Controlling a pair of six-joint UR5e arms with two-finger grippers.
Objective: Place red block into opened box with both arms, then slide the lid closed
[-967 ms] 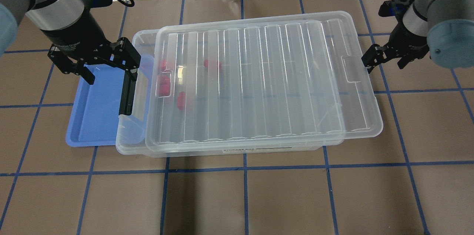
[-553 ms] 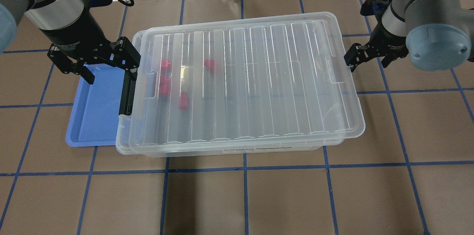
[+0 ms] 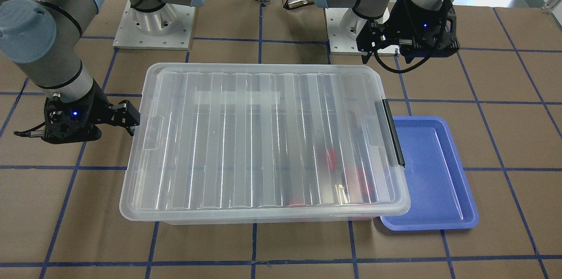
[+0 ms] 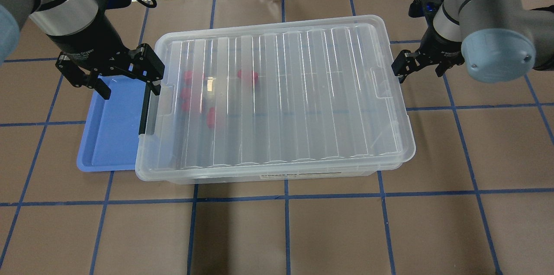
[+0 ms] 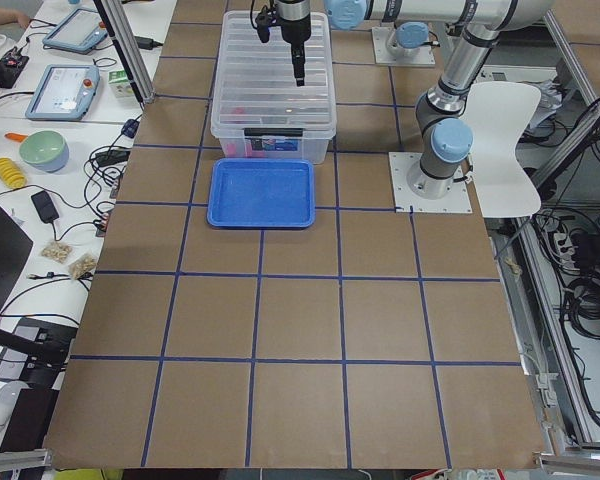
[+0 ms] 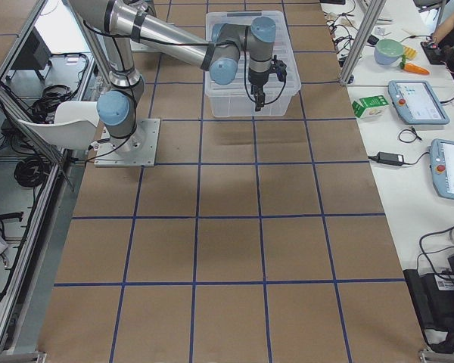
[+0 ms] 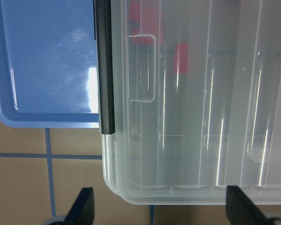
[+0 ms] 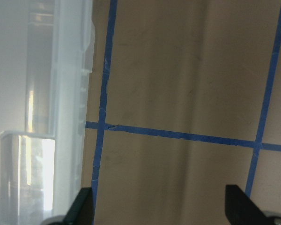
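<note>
The box lies with its long axis across the table, running from my left side to my right. The lid lies on it the same way and covers it from end to end as far as I can judge (the rims look lined up from overhead, though I cannot tell whether the lid is seated fully down). The blue tray sits right against the box's short end on my left. My left pincer hangs above that end with its jaws spread wide and nothing between them, one finger over the tray and the other over the black clip handle. My right pincer is at the opposite short end, also wide and empty. Its nearer finger is level with the lid's edge and just beside it, and I cannot say for sure that they touch. The red block is inside the box under the lid, towards my left end, with others like it close by. What matters for the slide is that the lid lies to the left of my right pincer, along its own long axis. Any last push therefore has to run straight down that axis towards my left arm, and my right arm is the one placed to give it. I judge there is little or no travel remaining.
</note>
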